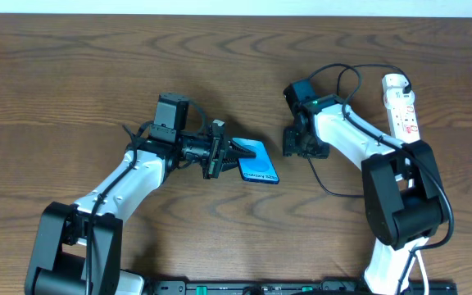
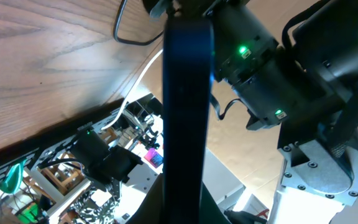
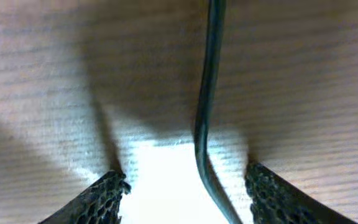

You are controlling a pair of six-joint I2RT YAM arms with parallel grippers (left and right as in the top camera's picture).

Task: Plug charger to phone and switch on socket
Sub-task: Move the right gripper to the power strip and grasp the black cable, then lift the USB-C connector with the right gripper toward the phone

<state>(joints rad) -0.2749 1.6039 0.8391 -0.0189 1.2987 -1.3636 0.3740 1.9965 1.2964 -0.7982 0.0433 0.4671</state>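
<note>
Clearly the left gripper [image 1: 240, 154] is clamped on one end of the phone [image 1: 260, 165] near the middle of the table [image 1: 72, 74], blue screen up. Just beside it, across a narrow strip of bare wood, the right gripper [image 1: 304, 149] stands with fingers [image 3: 104, 196] spread. The charger [image 3: 207, 93] cable runs between those fingers. The socket [image 1: 401, 105] lies well apart near the right edge.

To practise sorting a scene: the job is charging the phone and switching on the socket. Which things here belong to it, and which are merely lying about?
Belong: phone, gripped by the left claw; charger cable, lying between the open right claw; socket strip.
Lying about: wooden table; bench clutter beyond its edge.
</note>
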